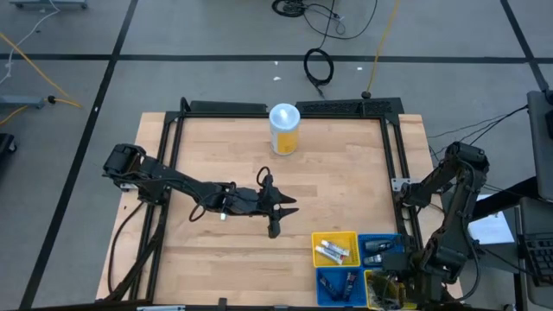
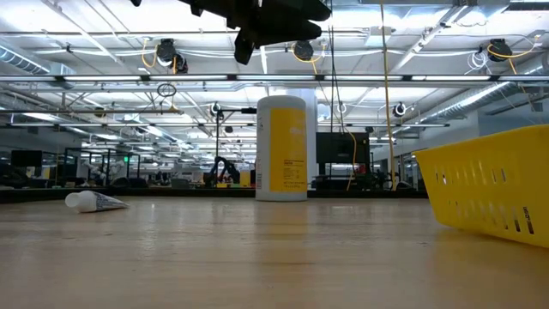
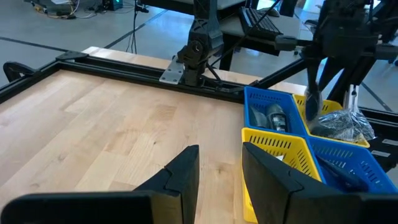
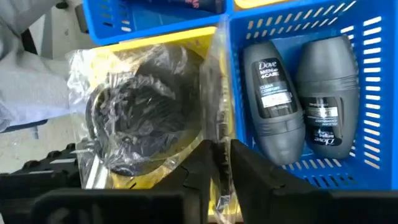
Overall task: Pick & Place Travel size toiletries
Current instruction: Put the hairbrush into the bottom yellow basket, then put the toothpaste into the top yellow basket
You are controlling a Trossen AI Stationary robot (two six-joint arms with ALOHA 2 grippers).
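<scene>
While bagged, dark round toiletries

Canister upright at the surface's far middle. Four bins cluster at the near right corner: tubes in the left far bin, two deodorant bottles in the right far bin. One tube lies apart on the surface.
</scene>
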